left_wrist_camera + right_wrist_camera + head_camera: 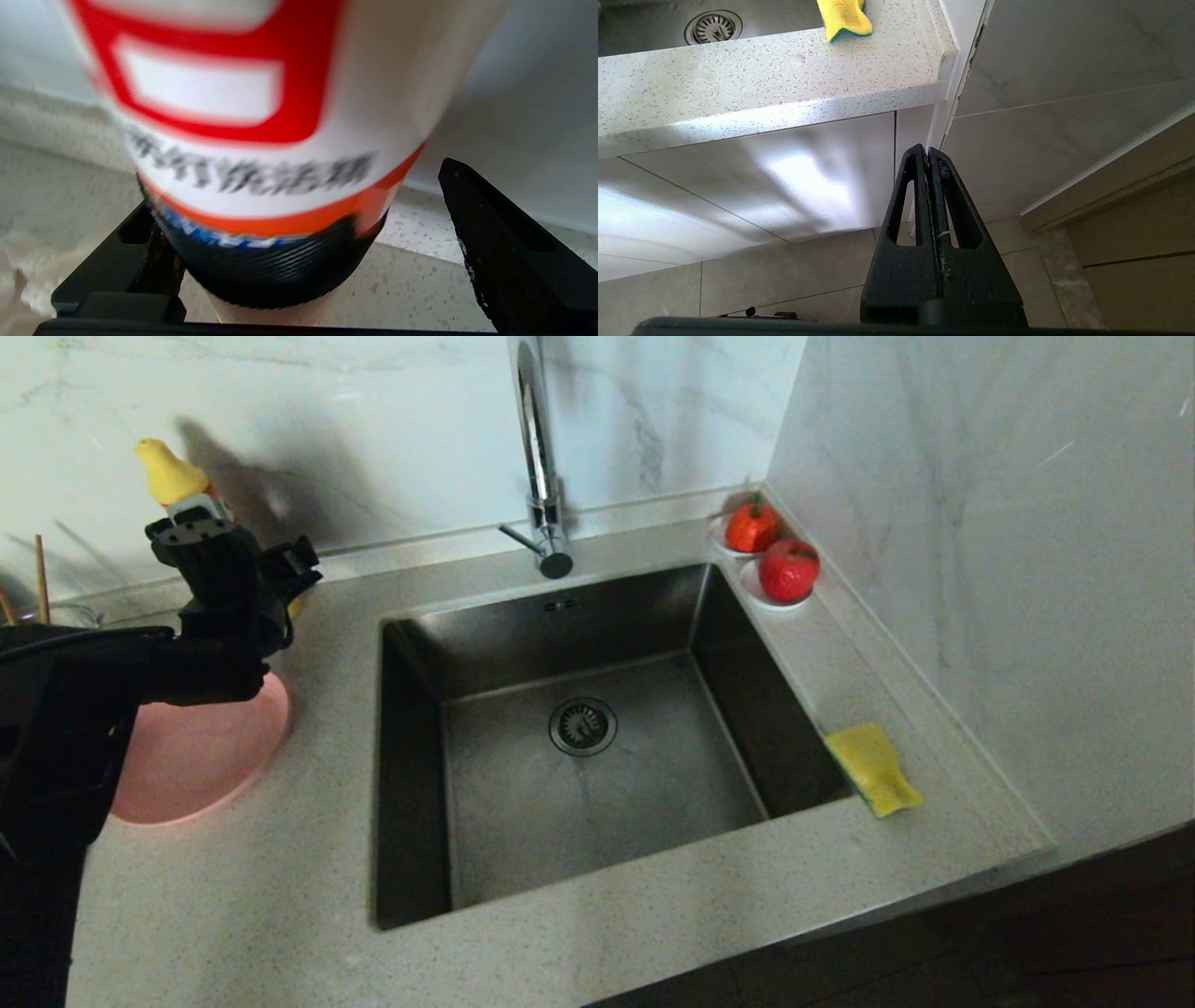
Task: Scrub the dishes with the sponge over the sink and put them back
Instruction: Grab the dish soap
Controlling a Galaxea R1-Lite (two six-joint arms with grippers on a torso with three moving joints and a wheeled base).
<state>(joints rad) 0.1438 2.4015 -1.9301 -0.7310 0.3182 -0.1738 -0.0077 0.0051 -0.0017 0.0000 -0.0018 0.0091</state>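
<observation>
Left claw (299, 280) spread wide around detergent bottle (261, 140), not clamped; centre bottle between fingers before squeezing. Right claw (930, 161) closed, parked below counter (761, 88).

The pink plate (201, 756) lies flat on the counter left of the sink (579, 737), partly hidden. The yellow sponge (873, 767), green face down, rests on the counter at the sink's right rim. The steel sink stands bare.
</observation>
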